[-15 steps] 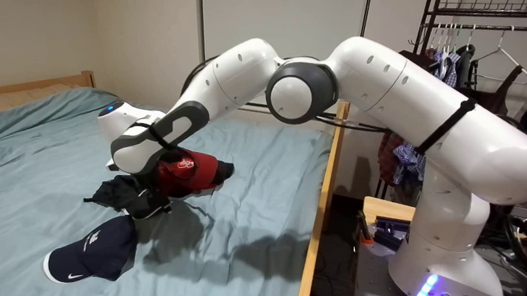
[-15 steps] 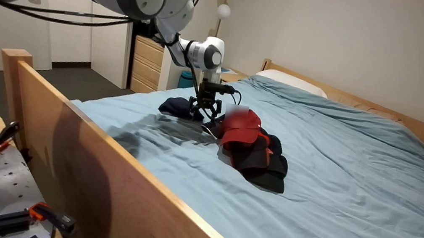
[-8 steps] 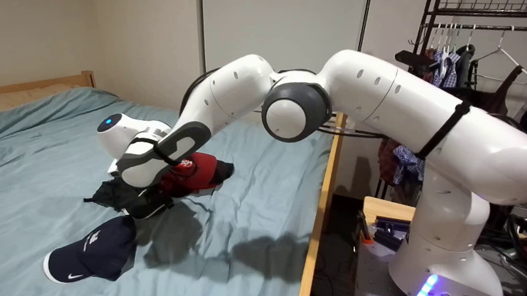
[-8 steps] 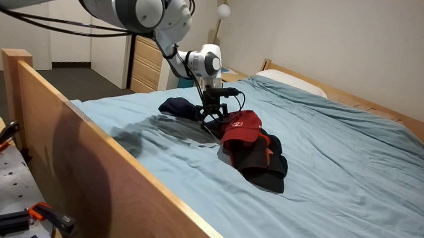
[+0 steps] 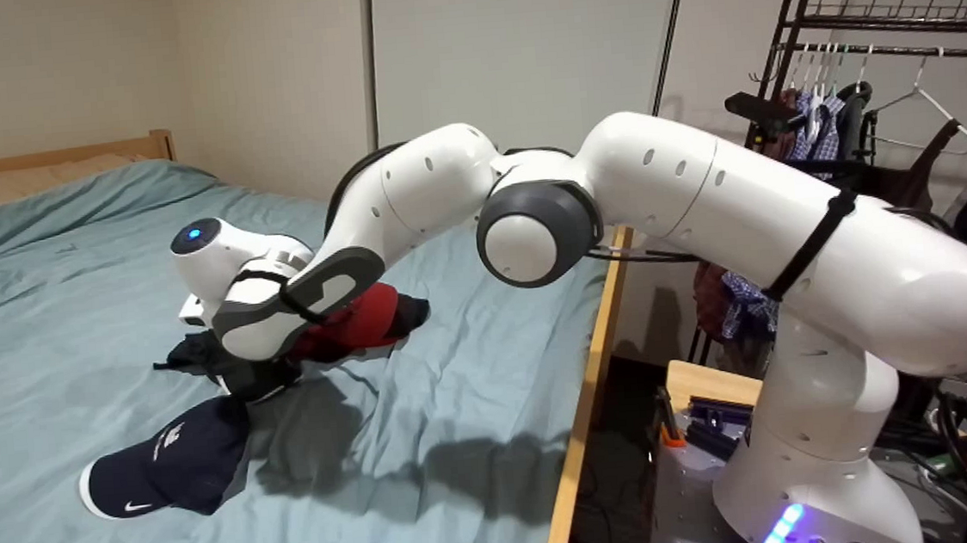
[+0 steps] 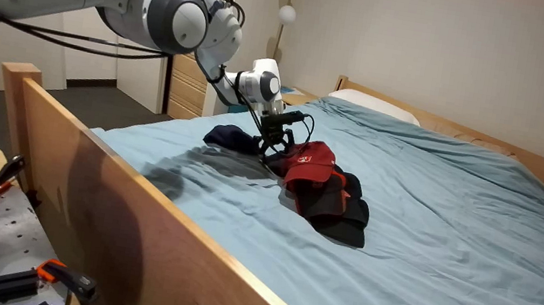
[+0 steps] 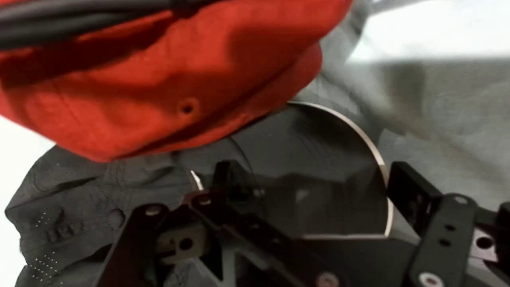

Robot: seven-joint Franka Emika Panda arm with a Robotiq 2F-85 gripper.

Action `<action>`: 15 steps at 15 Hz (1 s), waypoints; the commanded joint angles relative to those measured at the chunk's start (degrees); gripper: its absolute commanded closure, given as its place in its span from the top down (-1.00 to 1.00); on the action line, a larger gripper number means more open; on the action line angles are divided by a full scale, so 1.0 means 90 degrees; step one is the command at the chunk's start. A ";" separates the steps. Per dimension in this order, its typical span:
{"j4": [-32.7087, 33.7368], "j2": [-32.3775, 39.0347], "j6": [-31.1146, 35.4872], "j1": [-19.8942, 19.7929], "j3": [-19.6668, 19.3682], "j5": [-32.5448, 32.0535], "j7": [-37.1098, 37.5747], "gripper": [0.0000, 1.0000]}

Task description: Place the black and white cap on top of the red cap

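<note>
Glossy white tubular arm [image 5: 666,181] over there, dark-grey joint rings [image 6: 160,16], thin black cables [image 6: 97,52], black jointed tool [image 7: 314,175], silvery screws [image 7: 430,279]

Muted light filled both exterior views, and soft shadows lay on the blue duvet [image 5: 473,359] near the red baseball cap [image 6: 313,168]. In the wrist view, dark shadow bands crossed the cap, patches to its left and right washed out to glaring white, and the two-finger gripper [image 7: 314,179] below it in frame looked dim and soft
</note>
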 commanded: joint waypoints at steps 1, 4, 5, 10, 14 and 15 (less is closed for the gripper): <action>-0.0199 -0.0151 0.0167 -0.0006 0.0035 0.0167 0.0624 1.00; -0.0319 -0.0272 0.0238 0.0056 0.0020 0.0101 0.1077 1.00; -0.0313 -0.0270 0.0279 0.0070 0.0006 0.0067 0.1195 1.00; -0.0268 -0.0232 0.0364 0.0072 0.0227 0.0119 0.1225 1.00; -0.0381 -0.0283 0.0234 0.0107 0.0361 0.0143 0.1284 1.00; -0.0417 -0.0300 0.0195 0.0147 0.0314 0.0093 0.1393 1.00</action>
